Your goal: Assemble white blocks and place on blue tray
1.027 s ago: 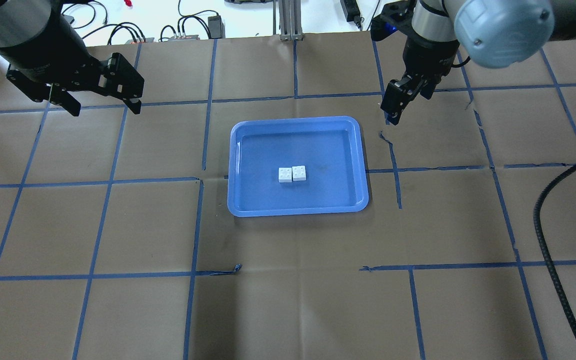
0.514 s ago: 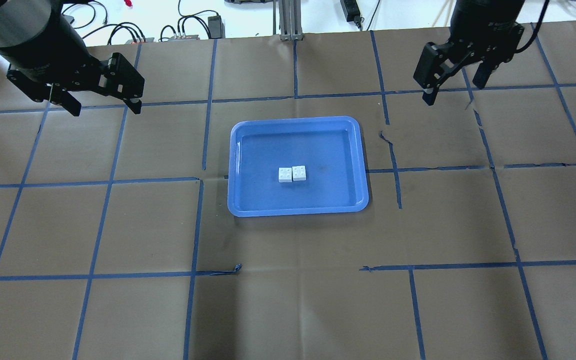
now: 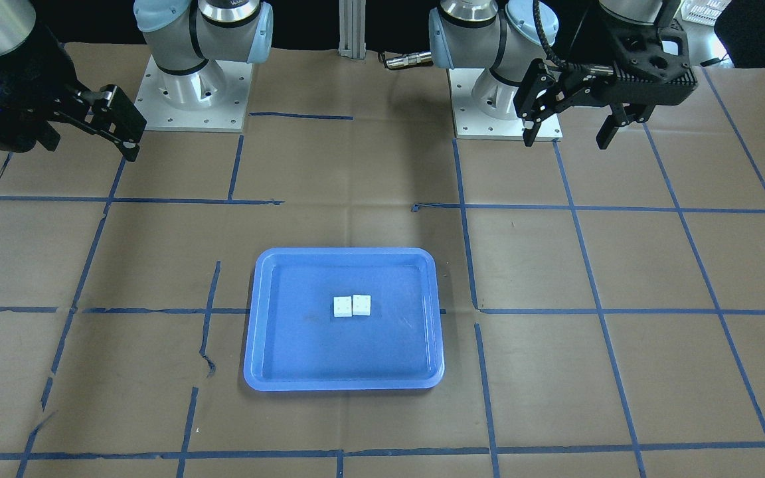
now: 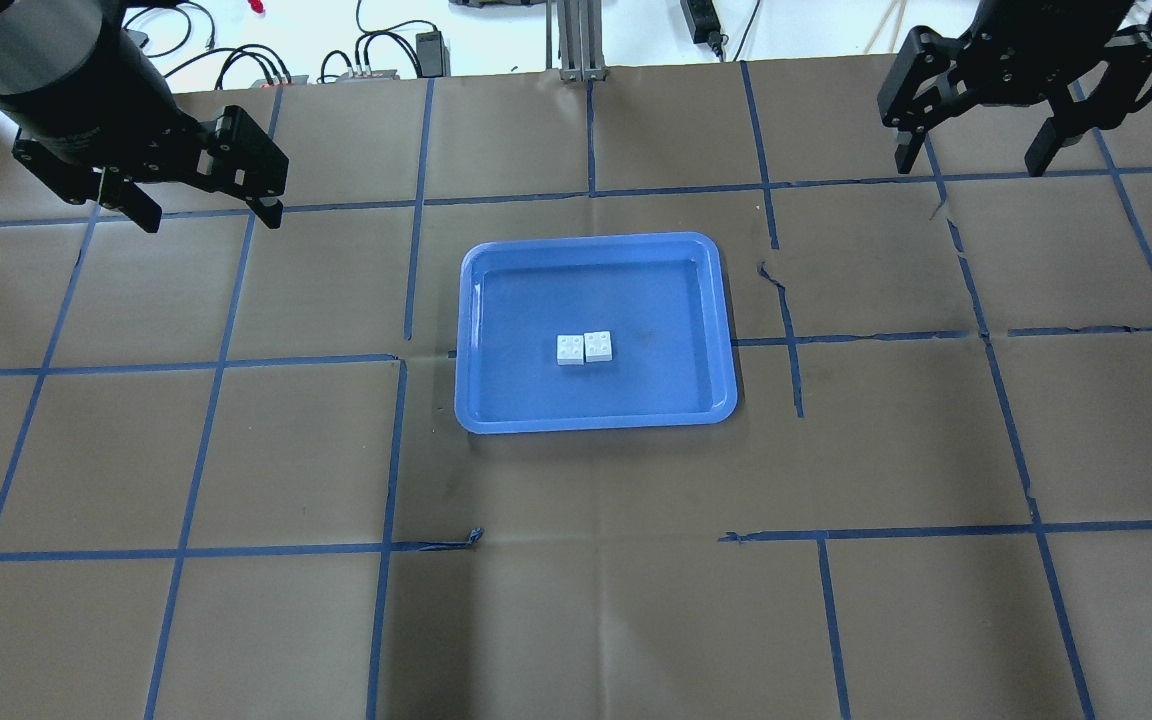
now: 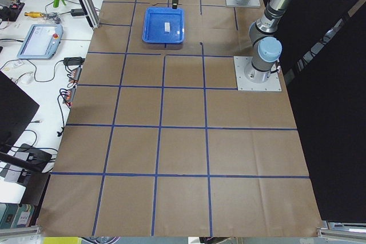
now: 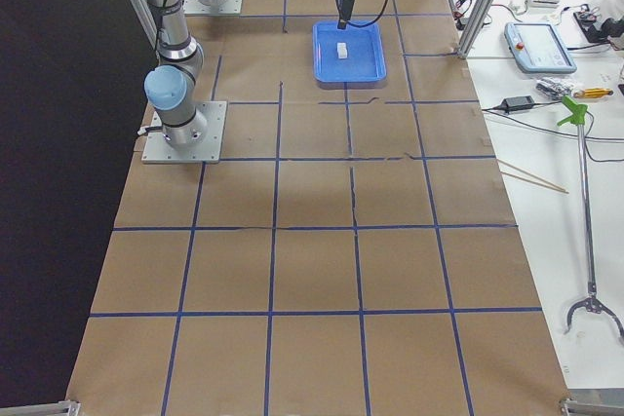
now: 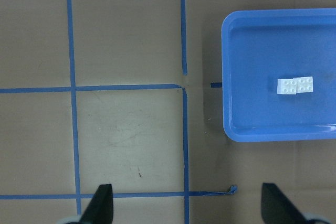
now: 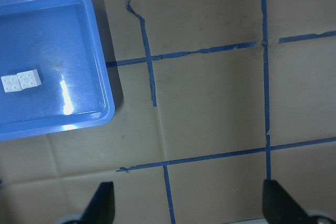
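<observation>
Black fingers of the left gripper (image 4: 213, 217) are seen spread wide, with nothing held between them. The gripper hangs above the table's far left part in the overhead view, well apart from the tray. The right gripper (image 4: 968, 166) is likewise shown with its black fingers wide apart and empty, above the far right part of the table, also well apart from the tray. In each wrist view, two dark fingertips are seen at the bottom corners with only bare table between them.

Between the two grippers, nearer the middle of the table, the blue tray (image 4: 636, 290) is laid flat. The white blocks (image 4: 584, 347) are found on the tray's floor, near its centre. They lie side by side and touching, studs facing up, not stacked one on the other. No gripper is in contact with them.

The table is covered in brown paper (image 4: 576, 620), which is marked into large squares by blue tape lines (image 4: 391, 450). Some lines are torn or crooked near the tray. Black cables (image 4: 236, 62) are seen on a white surface beyond the far edge.
</observation>
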Action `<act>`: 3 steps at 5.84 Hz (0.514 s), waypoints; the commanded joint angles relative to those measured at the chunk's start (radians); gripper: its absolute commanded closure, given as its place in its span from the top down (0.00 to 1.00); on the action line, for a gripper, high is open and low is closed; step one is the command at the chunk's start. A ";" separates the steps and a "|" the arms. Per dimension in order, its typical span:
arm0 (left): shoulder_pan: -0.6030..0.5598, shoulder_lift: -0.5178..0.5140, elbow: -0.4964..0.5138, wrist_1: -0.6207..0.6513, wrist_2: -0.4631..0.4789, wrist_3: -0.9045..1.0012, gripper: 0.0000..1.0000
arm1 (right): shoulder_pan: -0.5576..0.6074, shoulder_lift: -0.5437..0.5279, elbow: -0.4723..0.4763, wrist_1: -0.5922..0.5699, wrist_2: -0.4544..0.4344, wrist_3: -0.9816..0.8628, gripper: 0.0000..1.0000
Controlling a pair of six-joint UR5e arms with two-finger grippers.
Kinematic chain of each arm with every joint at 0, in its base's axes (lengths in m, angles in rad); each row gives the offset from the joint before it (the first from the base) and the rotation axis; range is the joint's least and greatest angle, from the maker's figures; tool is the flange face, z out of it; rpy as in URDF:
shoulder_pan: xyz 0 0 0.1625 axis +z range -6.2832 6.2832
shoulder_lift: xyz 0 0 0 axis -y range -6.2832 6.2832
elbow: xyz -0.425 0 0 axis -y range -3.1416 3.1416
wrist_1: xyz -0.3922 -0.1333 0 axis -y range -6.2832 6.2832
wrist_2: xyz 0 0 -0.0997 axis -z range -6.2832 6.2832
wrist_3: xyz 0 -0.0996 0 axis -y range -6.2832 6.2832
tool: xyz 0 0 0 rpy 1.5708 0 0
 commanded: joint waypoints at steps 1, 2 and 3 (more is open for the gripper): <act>0.000 0.000 0.000 0.000 0.000 0.000 0.99 | 0.047 -0.026 0.051 -0.017 0.008 0.091 1.00; 0.000 0.000 0.000 0.000 0.000 0.000 0.99 | 0.081 -0.023 0.088 -0.100 0.005 0.102 1.00; 0.000 0.000 0.000 0.000 0.000 0.000 0.99 | 0.081 -0.023 0.091 -0.122 0.003 0.096 1.00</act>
